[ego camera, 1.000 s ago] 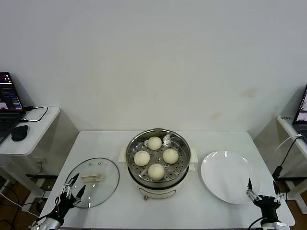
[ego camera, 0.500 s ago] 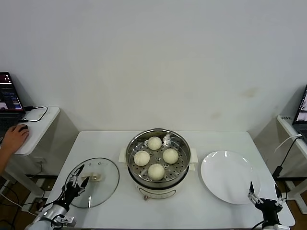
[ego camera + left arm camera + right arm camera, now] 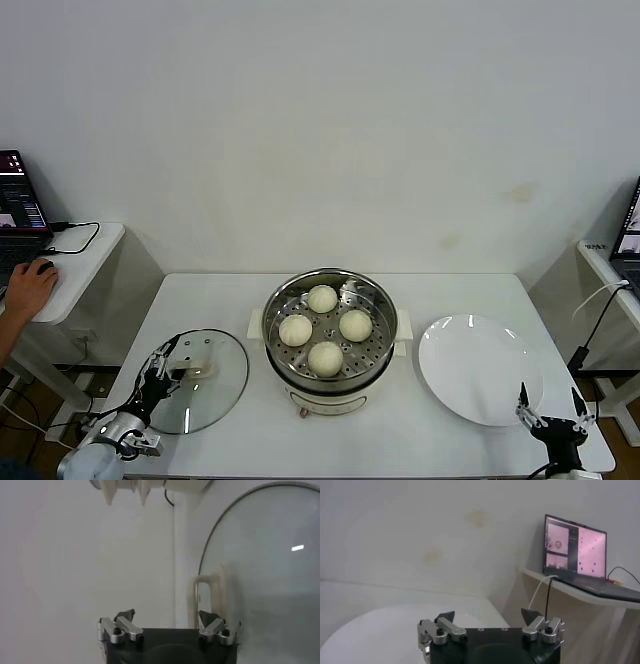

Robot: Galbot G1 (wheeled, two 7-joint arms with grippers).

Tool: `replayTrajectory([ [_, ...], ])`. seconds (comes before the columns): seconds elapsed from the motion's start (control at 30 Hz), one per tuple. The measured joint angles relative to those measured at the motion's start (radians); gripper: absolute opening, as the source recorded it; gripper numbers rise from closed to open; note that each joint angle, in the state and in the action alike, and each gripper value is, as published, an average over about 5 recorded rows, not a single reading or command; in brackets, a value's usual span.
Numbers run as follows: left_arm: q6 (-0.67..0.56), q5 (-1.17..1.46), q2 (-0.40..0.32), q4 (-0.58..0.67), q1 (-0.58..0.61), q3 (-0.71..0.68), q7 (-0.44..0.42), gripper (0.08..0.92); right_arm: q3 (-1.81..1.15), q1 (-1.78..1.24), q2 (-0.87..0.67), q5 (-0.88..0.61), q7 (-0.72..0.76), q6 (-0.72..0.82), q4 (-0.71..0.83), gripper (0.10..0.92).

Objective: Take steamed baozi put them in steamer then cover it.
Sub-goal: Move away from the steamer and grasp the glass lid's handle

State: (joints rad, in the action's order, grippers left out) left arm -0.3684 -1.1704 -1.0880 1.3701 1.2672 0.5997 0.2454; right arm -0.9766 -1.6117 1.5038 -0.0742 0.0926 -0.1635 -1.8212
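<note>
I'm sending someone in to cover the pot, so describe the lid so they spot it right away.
On the white table, look left of the shiny steel steamer in the middle. The lid lies flat there: round clear glass with a metal rim and a cream bar handle, unlike the solid white plate on the right.

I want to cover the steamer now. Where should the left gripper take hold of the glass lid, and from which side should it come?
Grip the cream-white bar handle at the centre of the glass lid, coming in nearly level from the near left side. The lid lies flat on the table, so its rim offers little purchase, while the raised handle gives open fingers something to close across. The left gripper is open, already near it.
</note>
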Motion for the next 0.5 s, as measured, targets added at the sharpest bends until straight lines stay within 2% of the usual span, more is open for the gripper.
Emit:
replayTrajectory([
  [0.2,-0.001,-0.006,-0.004,-0.025,-0.018,-0.002,0.002,0.807,0.005,-0.001,0.001,0.006,0.001,-0.001,0.003,0.823],
  [0.5,-0.002,-0.018,-0.008,-0.051,-0.030,-0.010,-0.009,0.568,0.012,0.000,-0.001,0.009,0.003,0.000,0.005,0.823],
])
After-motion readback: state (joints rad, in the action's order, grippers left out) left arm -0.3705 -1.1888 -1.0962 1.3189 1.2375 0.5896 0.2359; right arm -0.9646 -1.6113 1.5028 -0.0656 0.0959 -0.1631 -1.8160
